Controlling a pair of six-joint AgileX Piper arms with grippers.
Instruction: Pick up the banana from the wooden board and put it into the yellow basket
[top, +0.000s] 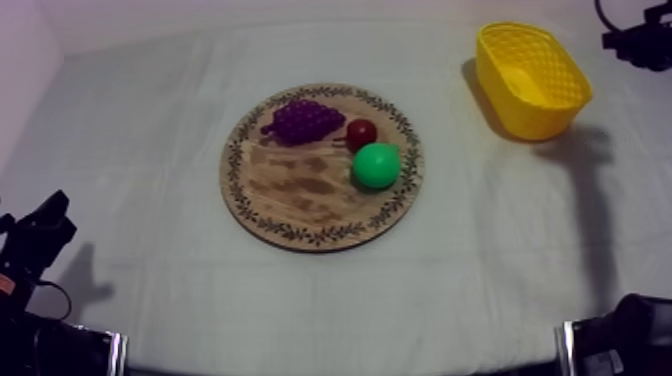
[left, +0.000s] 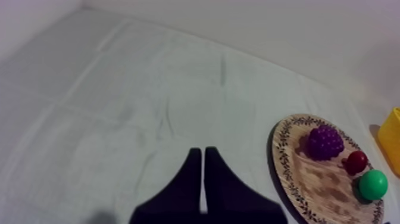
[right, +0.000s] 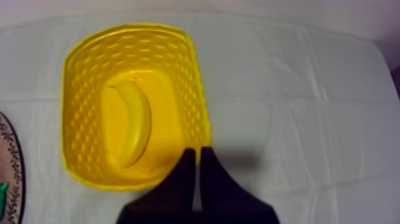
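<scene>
Inside yellow basket (right: 77, 89): banana (right: 132, 122), flat on floor.

table (top: 130, 270): grey-white cloth | wooden board (top: 290, 190) at centre | yellow basket (top: 528, 122) far right, apart from board

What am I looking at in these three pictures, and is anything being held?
A two-armed robot works at a cloth-covered table. One picture looks down from above; the other two come from cameras on each arm's wrist. The wooden board carries grapes, a small red fruit and a green fruit. The banana lies inside the yellow basket. Each arm ends in a black two-fingered pincer; the left pincer and the right pincer, above the basket, are both shut, fingers together, holding nothing.
</scene>
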